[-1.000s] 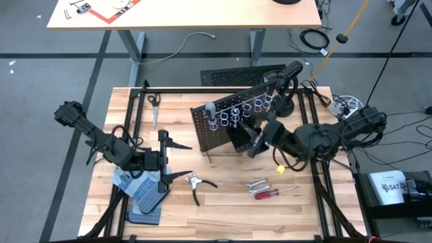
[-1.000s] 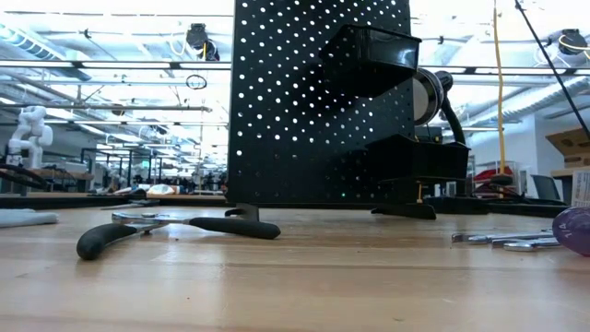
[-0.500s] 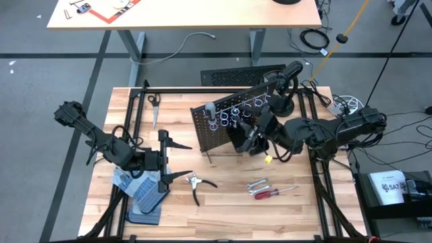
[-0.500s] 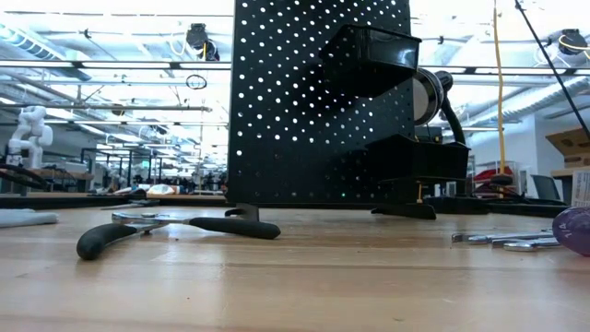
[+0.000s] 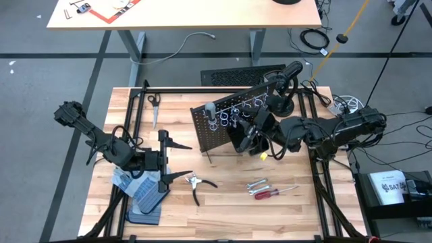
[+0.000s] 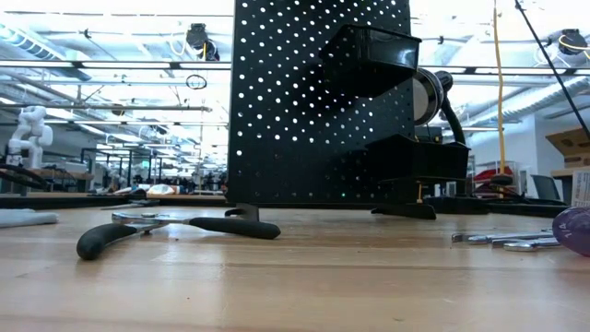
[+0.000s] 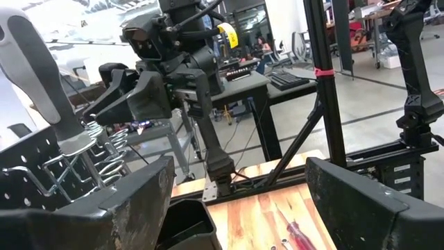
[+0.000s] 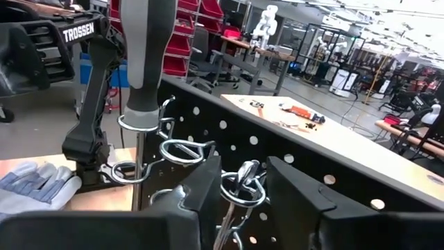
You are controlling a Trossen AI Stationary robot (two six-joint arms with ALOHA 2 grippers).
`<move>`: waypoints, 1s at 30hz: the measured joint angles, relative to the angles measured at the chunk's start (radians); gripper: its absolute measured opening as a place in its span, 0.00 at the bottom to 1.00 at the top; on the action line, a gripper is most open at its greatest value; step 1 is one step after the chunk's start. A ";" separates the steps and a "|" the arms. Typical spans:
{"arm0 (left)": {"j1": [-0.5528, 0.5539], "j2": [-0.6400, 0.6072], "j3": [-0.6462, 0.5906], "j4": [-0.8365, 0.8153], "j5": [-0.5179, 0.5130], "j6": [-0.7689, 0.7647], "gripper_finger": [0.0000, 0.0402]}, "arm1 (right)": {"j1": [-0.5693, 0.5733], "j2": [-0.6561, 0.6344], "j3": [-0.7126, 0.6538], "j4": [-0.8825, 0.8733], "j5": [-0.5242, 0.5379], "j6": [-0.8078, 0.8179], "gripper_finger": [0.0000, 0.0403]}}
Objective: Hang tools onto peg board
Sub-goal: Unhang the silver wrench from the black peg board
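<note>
Item: peg board, upright just above centre of the high view, its face angled toward the right arm so the ring row can be reached from that side. Already lodged: grey-handled screwdriver, shaft dropped through a ring at the left end of the row, handle standing up so the ring carries it. Right gripper, centre of the frame, pressed close against the board's rings; the pincer is set narrow on either side of a silver tool head sitting in a ring, and whether it actually clamps that piece cannot be told. By judgement, this is the seating of a tool in its ring, the narrow setting suiting a slim shank. Left gripper, left of centre, pincer spread wide and empty, waits beside the blue-grey gloves at lower left. Stock not yet hung, lying flat on the table below the board: pliers lower centre-left, handles splayed; silver wrenches and red-handled screwdriver together at lower centre-right, within the right arm's reach. Scissors lie at upper left, apart from the rest. Lettering: "TROSSEN" in white capitals on the far arm's link; a white box at lower right bears dark print beginning "SA", the remainder not legible.
</note>
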 joint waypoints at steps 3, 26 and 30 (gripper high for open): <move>0.000 0.000 0.000 0.000 0.000 0.000 0.83 | 0.000 0.000 0.000 -0.001 -0.001 -0.001 0.23; 0.000 0.000 0.000 -0.002 0.000 0.000 0.83 | 0.001 0.003 0.000 0.084 0.009 -0.106 0.00; 0.000 0.000 0.000 -0.002 0.000 0.000 0.83 | 0.001 0.003 0.000 0.101 0.007 -0.118 0.00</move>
